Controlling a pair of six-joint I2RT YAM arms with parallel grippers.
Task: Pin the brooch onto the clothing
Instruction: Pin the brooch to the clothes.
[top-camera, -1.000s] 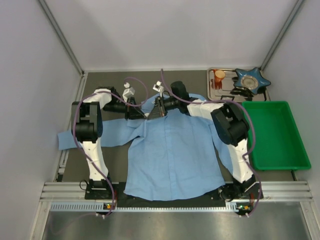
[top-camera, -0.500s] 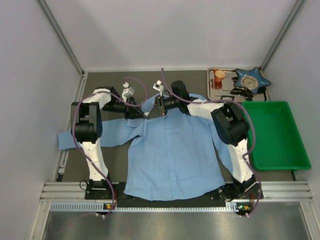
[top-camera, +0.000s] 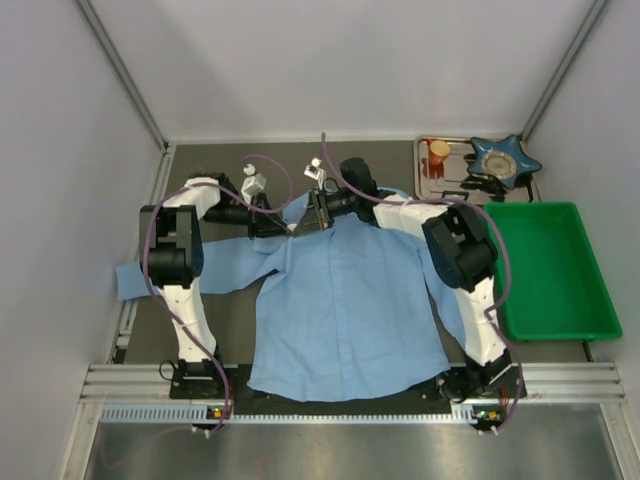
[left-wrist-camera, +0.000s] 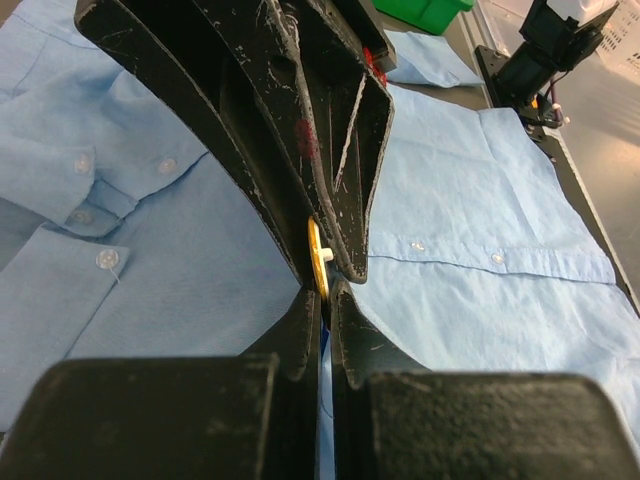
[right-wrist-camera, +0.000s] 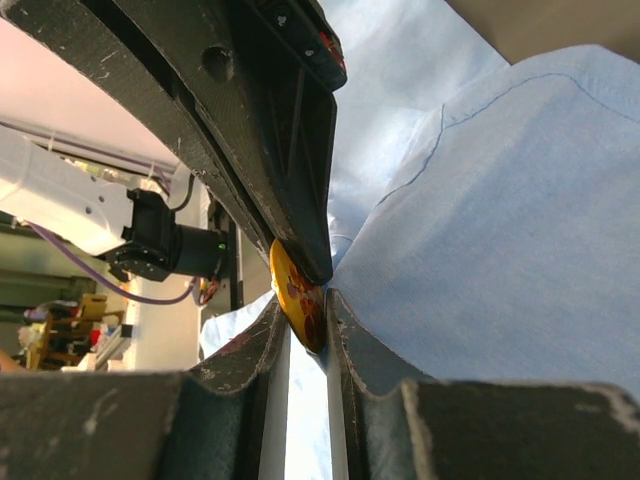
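The light blue shirt (top-camera: 340, 300) lies flat on the table, collar at the far side. My left gripper (top-camera: 288, 228) and right gripper (top-camera: 301, 224) meet tip to tip at the collar. The brooch is hidden in the top view. In the left wrist view the left gripper (left-wrist-camera: 325, 292) is shut on the thin yellow edge of the brooch (left-wrist-camera: 318, 262), above the shirt (left-wrist-camera: 480, 200). In the right wrist view the right gripper (right-wrist-camera: 300, 305) is shut on the yellow, red-patterned brooch (right-wrist-camera: 296, 295), with a fold of the shirt (right-wrist-camera: 500, 220) pressed against its right finger.
A green bin (top-camera: 550, 270) stands right of the shirt. A metal tray (top-camera: 450, 172) with an orange item (top-camera: 438, 152) and a blue star-shaped object (top-camera: 505, 158) sit at the back right. The shirt's sleeve (top-camera: 140, 278) reaches left past the left arm. Enclosure walls surround the table.
Both grippers have hardly moved at the collar, still tip to tip. The shirt has hardly moved.
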